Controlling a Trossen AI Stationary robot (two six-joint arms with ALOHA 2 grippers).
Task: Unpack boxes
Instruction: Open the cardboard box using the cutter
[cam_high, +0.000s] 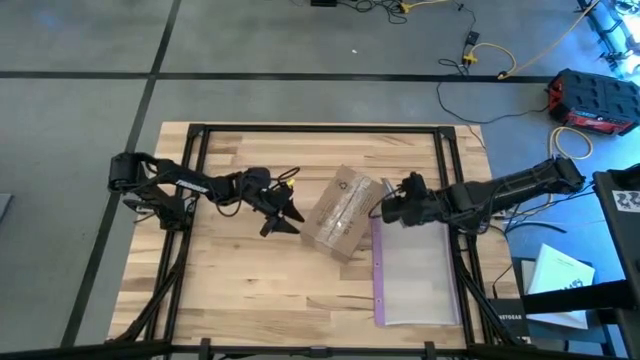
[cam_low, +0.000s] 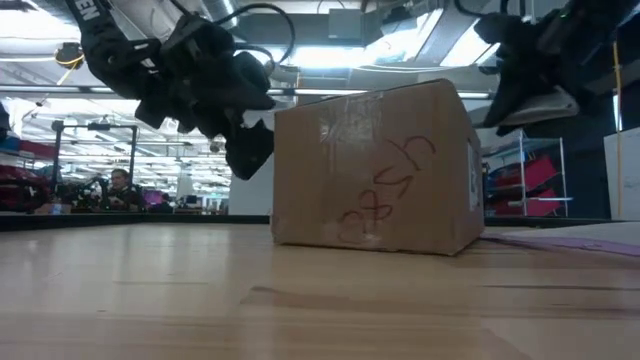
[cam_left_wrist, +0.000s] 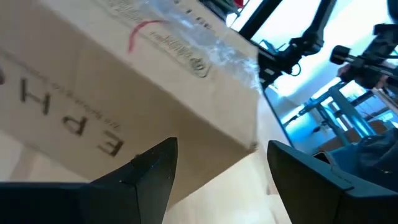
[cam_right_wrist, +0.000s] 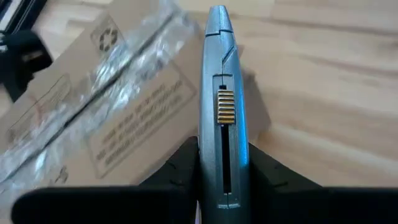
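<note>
Pale plank table (cam_high: 250, 300), taped cardboard box (cam_high: 340, 212), left gripper (cam_high: 283, 216) apart, right gripper (cam_high: 387, 208) clamping grey knife (cam_right_wrist: 219, 112)

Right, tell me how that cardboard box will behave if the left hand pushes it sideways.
The box sits flat on the wooden table, so it would probably slide rather than tip. Its walls look square and its top is taped, so likely stiff. The open left hand is beside it, not touching; weight can't be judged.

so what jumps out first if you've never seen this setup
A taped brown cardboard box sits closed at the middle of the wooden table. The right gripper is shut on a grey box cutter aimed at the box's taped seam, while the left gripper hangs open beside the box's lettered side. A clear plastic bag lies under the right arm.
</note>
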